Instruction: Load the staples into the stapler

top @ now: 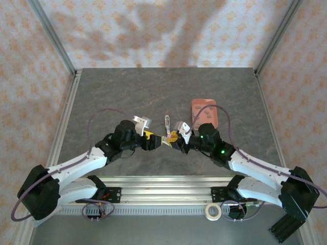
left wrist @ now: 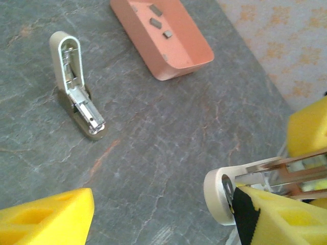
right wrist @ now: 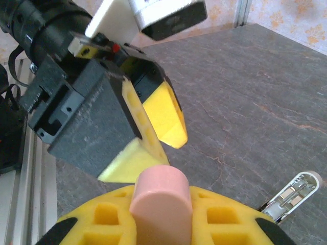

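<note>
My right gripper (right wrist: 161, 204) is shut on the stapler (right wrist: 162, 196), a small pale pink body whose rounded end sticks out between the yellow pads. In the left wrist view that stapler (left wrist: 220, 196) shows its silver channel, and its end rests against the inner face of one finger of my left gripper (left wrist: 163, 214). The left gripper is open, fingers wide apart. Both grippers meet at the table's middle, left gripper (top: 161, 140) facing right gripper (top: 174, 137). A second opened stapler part (left wrist: 76, 84) lies flat on the table. The staples (left wrist: 156, 21) lie in the salmon-pink tray (left wrist: 179, 64).
The pink tray (top: 204, 113) stands right of centre, just behind my right arm. The loose stapler part (top: 167, 121) lies just beyond both grippers. A roll of tape (top: 213, 211) sits by the rail at the near edge. Patterned walls enclose the dark stone table (top: 127, 97).
</note>
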### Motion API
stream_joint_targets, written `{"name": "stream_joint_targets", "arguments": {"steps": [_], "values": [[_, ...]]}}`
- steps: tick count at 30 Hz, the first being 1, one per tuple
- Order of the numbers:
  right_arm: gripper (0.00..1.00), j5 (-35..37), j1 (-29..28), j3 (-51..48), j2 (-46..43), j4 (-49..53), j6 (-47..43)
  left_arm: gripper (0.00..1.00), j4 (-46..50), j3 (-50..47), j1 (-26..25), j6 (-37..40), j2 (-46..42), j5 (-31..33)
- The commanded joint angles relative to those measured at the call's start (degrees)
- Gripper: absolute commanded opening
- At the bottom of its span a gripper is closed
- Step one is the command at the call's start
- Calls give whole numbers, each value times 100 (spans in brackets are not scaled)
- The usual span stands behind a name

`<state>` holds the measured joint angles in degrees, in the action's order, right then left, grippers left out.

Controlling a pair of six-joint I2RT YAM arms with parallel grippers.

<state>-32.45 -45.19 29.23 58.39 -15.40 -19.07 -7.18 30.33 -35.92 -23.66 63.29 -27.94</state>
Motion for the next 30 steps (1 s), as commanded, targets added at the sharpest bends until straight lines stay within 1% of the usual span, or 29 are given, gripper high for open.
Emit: {"name": "stream_joint_targets", "arguments": {"steps": [1, 14, 17, 21, 26, 30], "values": [[19, -195, -52, 424, -169, -631, 92, 74, -137, -89, -107, 77, 154, 118], [20, -149, -38, 421, -170, -898, 214, 74, -529, -220, -163, 33, 456, 131], [20, -100, -43, 358, -177, -921, 271, 74, -522, -216, -170, 3, 418, 123], [20, -17, -25, 270, -183, -765, 280, 75, -346, -264, -170, 83, 164, 263], [20, 20, -16, 154, -205, -593, 250, 78, 112, -267, -170, 538, -302, 485], [20, -43, 6, 126, -214, -463, 226, 79, 370, -226, -165, 1352, -627, 554]]}}
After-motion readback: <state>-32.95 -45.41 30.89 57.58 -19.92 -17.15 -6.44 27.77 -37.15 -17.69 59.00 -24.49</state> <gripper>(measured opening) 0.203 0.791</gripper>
